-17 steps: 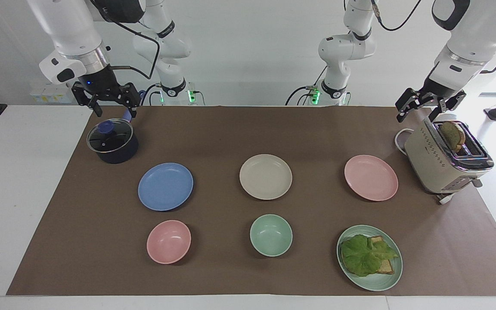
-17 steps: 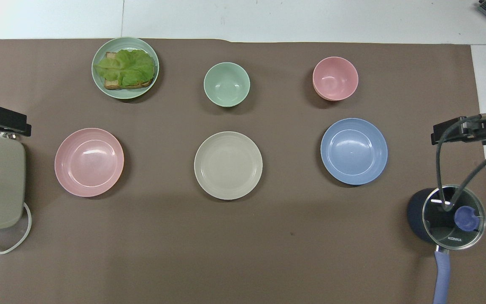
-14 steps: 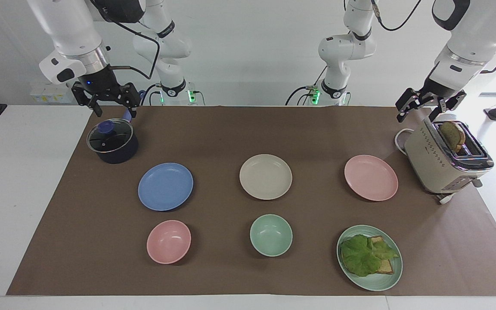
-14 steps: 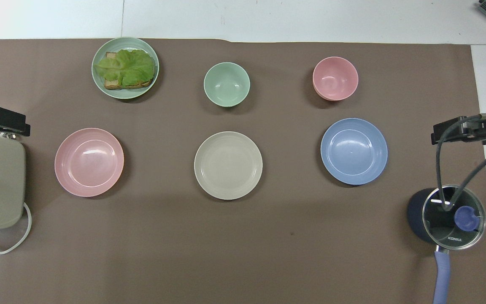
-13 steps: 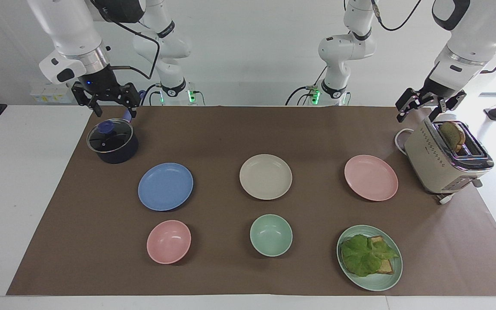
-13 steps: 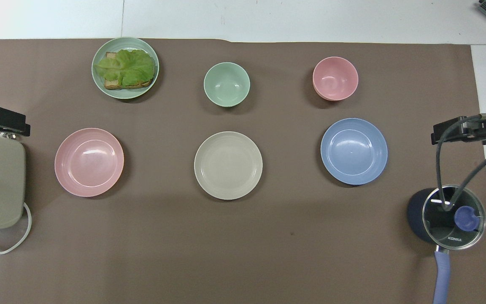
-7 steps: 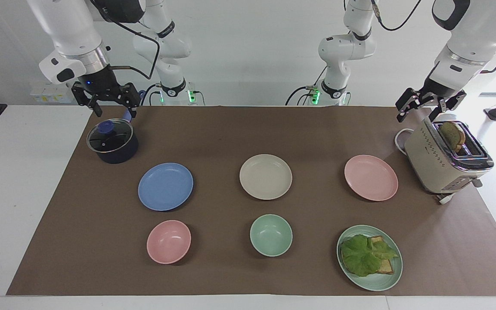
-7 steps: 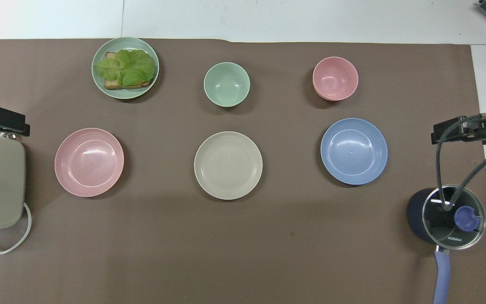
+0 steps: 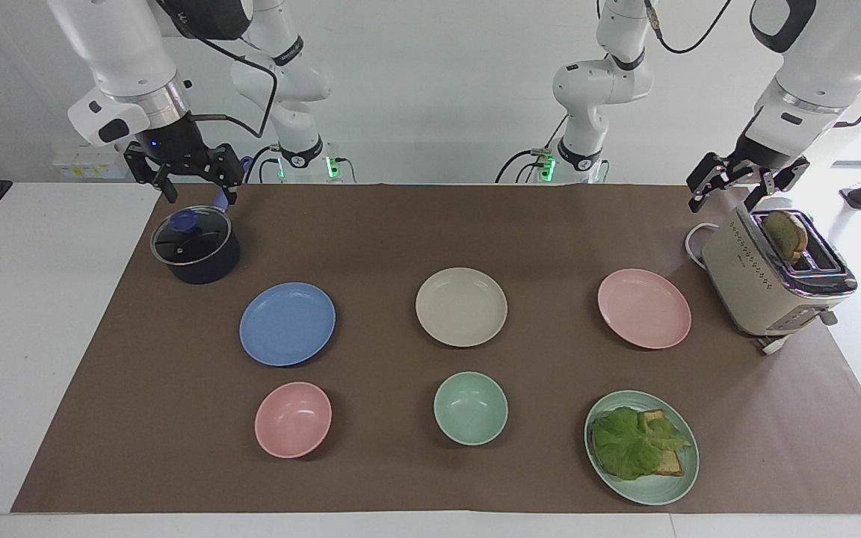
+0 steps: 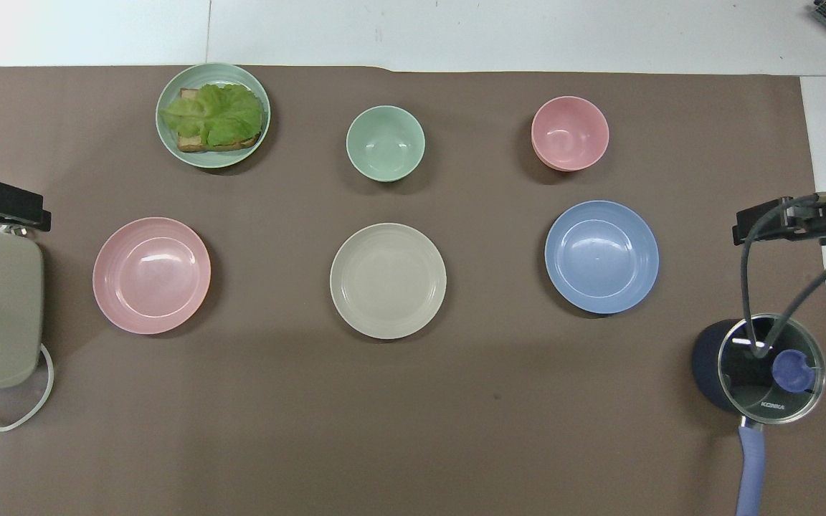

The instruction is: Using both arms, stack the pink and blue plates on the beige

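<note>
The beige plate (image 9: 461, 307) (image 10: 388, 280) lies in the middle of the brown mat. Level with it, the blue plate (image 9: 287, 323) (image 10: 601, 256) sits toward the right arm's end and the pink plate (image 9: 644, 308) (image 10: 151, 275) toward the left arm's end. All three lie flat and apart, with nothing on them. My right gripper (image 9: 201, 197) hangs open over the lidded pot (image 9: 195, 244), holding nothing. Above the toaster (image 9: 773, 279), my left gripper (image 9: 724, 202) is also open and empty.
Farther from the robots stand a pink bowl (image 9: 293, 419), a green bowl (image 9: 470, 408) and a green plate (image 9: 641, 447) carrying bread and lettuce. The toaster holds a slice of bread. The pot's blue handle (image 10: 751, 469) points toward the robots.
</note>
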`<move>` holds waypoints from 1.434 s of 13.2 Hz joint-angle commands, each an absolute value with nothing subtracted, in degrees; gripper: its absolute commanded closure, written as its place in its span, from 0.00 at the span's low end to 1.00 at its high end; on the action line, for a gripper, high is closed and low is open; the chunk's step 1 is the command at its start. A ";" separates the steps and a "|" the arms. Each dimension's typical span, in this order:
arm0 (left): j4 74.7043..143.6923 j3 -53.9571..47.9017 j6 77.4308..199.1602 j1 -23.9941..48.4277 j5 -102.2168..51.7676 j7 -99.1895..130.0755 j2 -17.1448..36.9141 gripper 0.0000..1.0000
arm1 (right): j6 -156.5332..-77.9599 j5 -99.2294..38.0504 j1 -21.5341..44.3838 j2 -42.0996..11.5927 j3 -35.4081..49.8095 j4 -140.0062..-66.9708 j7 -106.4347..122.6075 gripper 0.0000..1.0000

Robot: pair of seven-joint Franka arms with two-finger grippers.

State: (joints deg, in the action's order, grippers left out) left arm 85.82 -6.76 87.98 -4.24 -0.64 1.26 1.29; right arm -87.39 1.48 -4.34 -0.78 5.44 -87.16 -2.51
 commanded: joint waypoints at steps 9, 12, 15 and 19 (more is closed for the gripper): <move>114.24 -6.77 112.82 -9.40 -1.93 1.23 2.53 0.00 | -88.24 1.14 -5.10 -0.97 5.80 -87.10 -3.43 0.00; 118.64 -6.68 121.00 -10.02 -1.93 1.41 6.67 0.00 | -89.38 1.14 -5.27 -0.79 5.80 -87.80 -3.16 0.00; 120.49 -6.68 121.81 -12.64 -1.93 1.49 7.91 0.00 | -90.87 1.14 -6.67 -0.79 5.80 -88.77 -1.51 0.00; 123.30 -6.68 121.55 -14.41 -1.93 2.37 6.51 0.00 | -97.45 0.53 -8.70 -1.58 5.71 -92.62 3.24 0.00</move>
